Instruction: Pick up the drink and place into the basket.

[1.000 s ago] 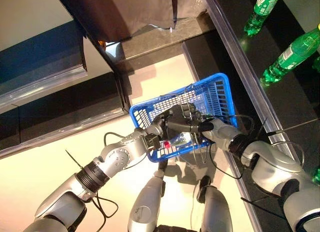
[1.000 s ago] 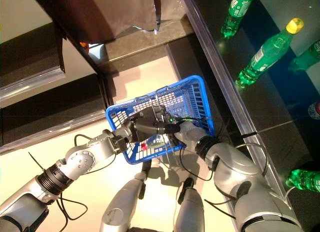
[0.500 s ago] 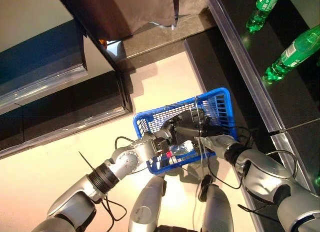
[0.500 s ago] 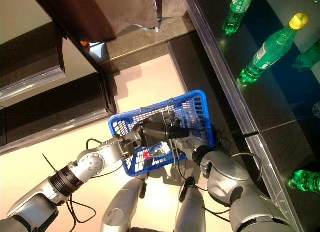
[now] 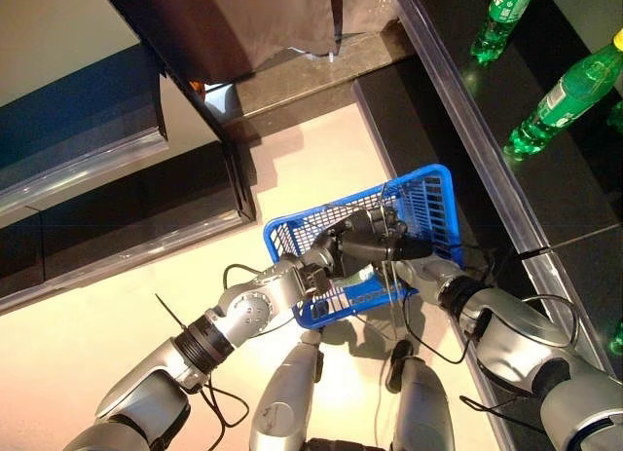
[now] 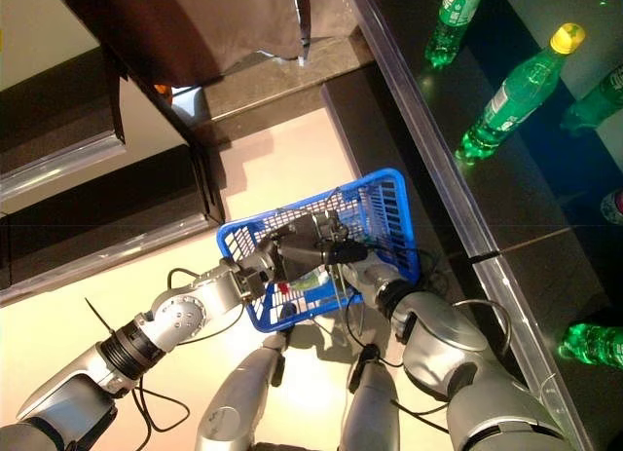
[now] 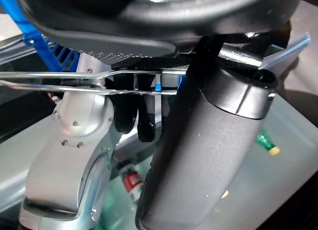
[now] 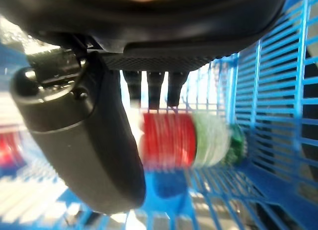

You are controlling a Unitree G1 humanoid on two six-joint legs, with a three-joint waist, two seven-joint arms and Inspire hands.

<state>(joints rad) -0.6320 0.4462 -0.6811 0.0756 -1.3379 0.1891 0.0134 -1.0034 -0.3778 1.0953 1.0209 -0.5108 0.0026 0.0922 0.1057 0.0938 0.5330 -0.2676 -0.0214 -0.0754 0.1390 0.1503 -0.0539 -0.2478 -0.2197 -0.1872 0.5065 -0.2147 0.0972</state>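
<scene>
My left hand (image 5: 334, 250) is shut on the thin wire handles (image 7: 99, 81) of the blue basket (image 5: 321, 209) and holds it raised in front of me. My right hand (image 5: 397, 246) reaches over the basket with its fingers (image 8: 155, 88) straight and open. The drink (image 8: 184, 140), a clear bottle with a red label, lies inside the basket just past those fingers and apart from them. It also shows in the right eye view (image 6: 307, 279), low in the basket under both hands.
Green bottles (image 5: 560, 91) stand on a dark glass shelf (image 5: 487, 169) along the right, close to the basket's far side. A dark counter (image 5: 117, 237) runs along the left, and a brown cloth (image 5: 253, 22) hangs at the top.
The drink has left my right hand and dropped into the blue basket. My right hand has opened and lowered slightly. The basket has shifted a little to the right.
</scene>
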